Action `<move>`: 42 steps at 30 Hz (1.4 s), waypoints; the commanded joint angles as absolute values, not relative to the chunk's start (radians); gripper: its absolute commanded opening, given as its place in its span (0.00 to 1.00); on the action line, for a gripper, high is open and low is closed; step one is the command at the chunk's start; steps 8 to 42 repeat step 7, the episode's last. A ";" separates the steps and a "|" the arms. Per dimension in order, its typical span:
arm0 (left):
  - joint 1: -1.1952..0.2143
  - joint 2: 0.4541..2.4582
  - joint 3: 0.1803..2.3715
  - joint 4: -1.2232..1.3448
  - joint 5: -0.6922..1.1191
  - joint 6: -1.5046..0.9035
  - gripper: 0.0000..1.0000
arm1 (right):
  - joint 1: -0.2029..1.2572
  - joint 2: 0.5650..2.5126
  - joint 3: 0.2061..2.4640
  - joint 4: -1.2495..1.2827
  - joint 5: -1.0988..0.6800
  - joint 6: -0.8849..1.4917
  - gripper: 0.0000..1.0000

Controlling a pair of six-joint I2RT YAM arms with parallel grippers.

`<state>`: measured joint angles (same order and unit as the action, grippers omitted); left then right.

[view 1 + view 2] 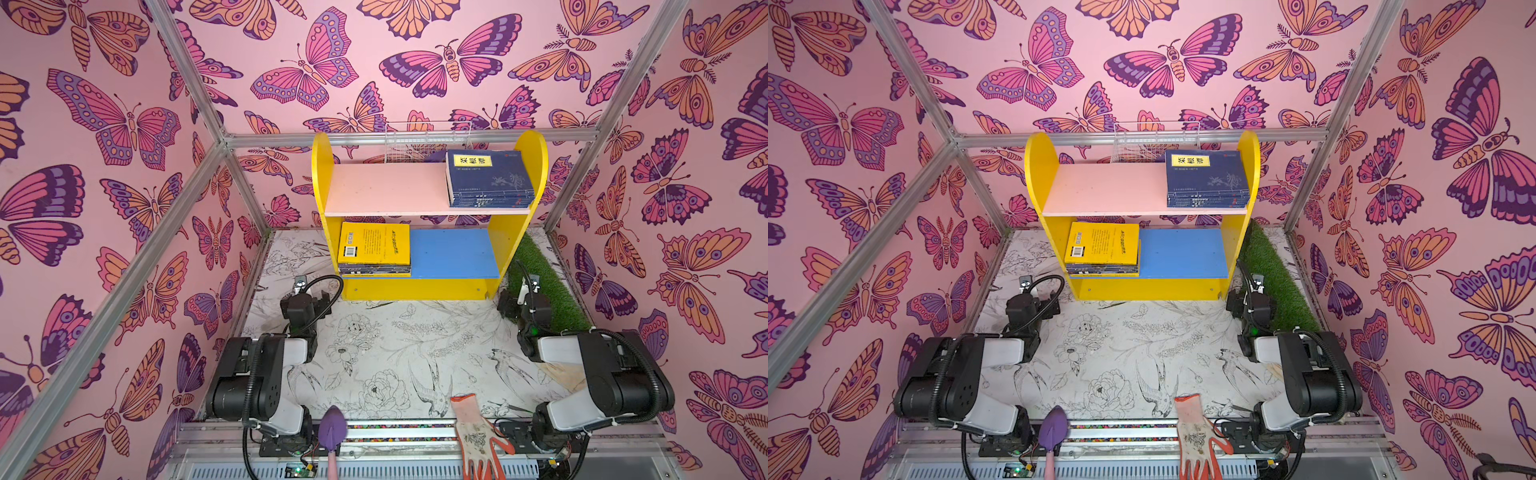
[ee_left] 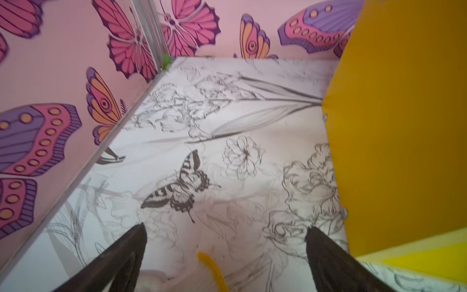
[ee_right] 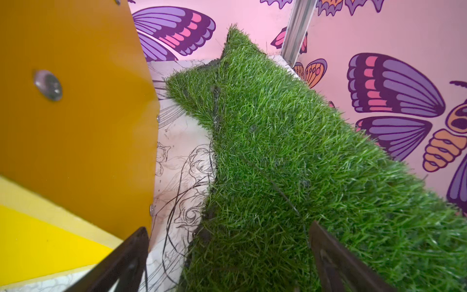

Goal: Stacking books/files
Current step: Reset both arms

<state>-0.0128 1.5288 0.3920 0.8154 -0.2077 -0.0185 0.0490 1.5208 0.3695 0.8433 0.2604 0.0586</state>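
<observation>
Navy books (image 1: 490,178) are piled flat at the right end of the bookcase's (image 1: 322,174) pink top shelf (image 1: 382,189), a yellow-topped pile (image 1: 374,249) lies at the left end of the blue lower shelf (image 1: 453,253), and there's no loose book on the flowered surface (image 1: 395,353), so stacking looks finished, I'd say. Left jaws and right jaws are both spread wide, holding nothing, low beside the bookcase's front corners. The middle of the surface is open, with just a glove (image 1: 473,428) and a purple trowel (image 1: 332,428) at its near edge.
</observation>
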 commanded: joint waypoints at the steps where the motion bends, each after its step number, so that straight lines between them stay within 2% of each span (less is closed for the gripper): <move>1: -0.008 1.564 0.361 0.947 -0.123 0.008 1.00 | 0.041 1.509 0.397 0.820 0.234 0.074 0.99; 3: -0.006 1.535 0.381 0.866 -0.123 -0.006 1.00 | 0.017 1.516 0.404 0.816 0.174 0.077 0.99; 5: -0.006 1.559 0.362 0.934 -0.123 0.002 1.00 | -0.005 1.519 0.405 0.817 0.127 0.086 0.99; 42: -0.006 1.543 0.374 0.894 -0.123 -0.004 1.00 | -0.006 1.518 0.404 0.818 0.126 0.085 0.99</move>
